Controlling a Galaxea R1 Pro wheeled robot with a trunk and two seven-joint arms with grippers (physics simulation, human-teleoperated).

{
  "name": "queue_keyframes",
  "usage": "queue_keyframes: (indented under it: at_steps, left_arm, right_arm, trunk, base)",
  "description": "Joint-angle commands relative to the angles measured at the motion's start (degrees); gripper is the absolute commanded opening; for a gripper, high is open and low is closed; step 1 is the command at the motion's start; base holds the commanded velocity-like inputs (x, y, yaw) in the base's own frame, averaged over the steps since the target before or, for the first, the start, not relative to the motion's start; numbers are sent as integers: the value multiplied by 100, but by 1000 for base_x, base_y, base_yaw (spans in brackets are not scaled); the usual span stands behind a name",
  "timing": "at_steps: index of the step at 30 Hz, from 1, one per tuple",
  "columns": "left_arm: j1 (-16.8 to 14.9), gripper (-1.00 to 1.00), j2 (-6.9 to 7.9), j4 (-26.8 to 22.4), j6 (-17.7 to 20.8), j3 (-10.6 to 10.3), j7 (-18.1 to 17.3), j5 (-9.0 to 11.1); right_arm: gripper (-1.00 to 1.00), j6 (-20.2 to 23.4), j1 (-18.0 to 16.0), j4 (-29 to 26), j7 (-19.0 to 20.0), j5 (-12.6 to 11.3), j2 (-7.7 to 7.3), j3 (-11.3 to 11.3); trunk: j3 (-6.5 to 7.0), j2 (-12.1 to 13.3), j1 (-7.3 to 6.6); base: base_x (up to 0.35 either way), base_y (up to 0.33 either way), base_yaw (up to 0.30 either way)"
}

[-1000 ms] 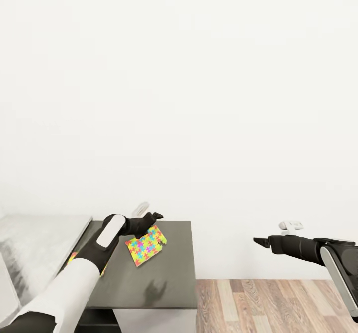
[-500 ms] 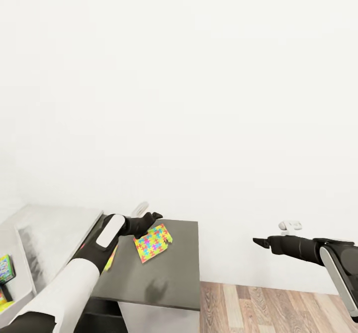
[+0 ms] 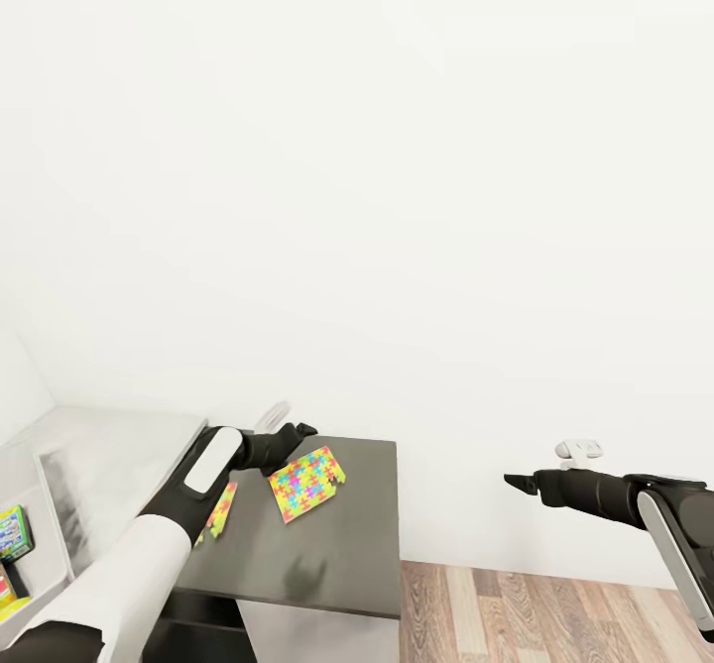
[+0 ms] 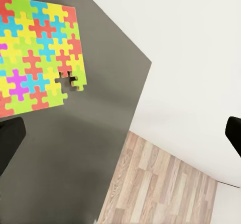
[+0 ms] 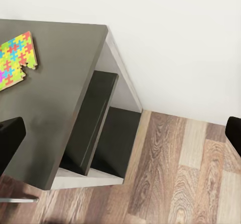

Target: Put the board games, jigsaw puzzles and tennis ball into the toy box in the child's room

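At lower left in the head view, our left gripper [image 3: 294, 435] hovers spread wide above a jigsaw puzzle [image 3: 306, 484] on the dark table [image 3: 337, 554], while our right gripper [image 3: 516, 483] hangs open over the floor [image 3: 555, 613].

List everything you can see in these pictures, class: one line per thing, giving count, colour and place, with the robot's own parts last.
Puzzles: 2, multicoloured; one flat on the dark desk top, the other partly hidden beside the left arm.
Desk: 1, dark grey top, against the white wall.
Game boxes: 2, one green, one red-yellow, at the far left edge.
Floor: wood planks, right of the desk.
Left gripper: black, above the desk, open.
Right gripper: black, over the floor, open.
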Motion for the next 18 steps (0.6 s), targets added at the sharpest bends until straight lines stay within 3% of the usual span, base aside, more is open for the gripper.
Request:
queue_keyframes:
  at_steps: [1, 8, 18]
  left_arm:
    - [-3, 100, 6, -8, 2, -17, 53, 61]
    - [0, 100, 12, -3, -3, -17, 49, 65]
    - [29, 100, 23, 30, -11, 0, 71, 58]
  right_arm:
    - [100, 32, -6, -1, 13, -10, -1, -6]
    - [100, 32, -6, 4, 13, -8, -1, -6]
    - [100, 32, -6, 56, 27, -15, -1, -6]
  trunk:
    - [-14, -14, 4]
    - [-14, -14, 4]
    - [-14, -14, 4]
  base:
    - [0, 0, 2]
    - [38, 1, 1]
    - [157, 23, 0]
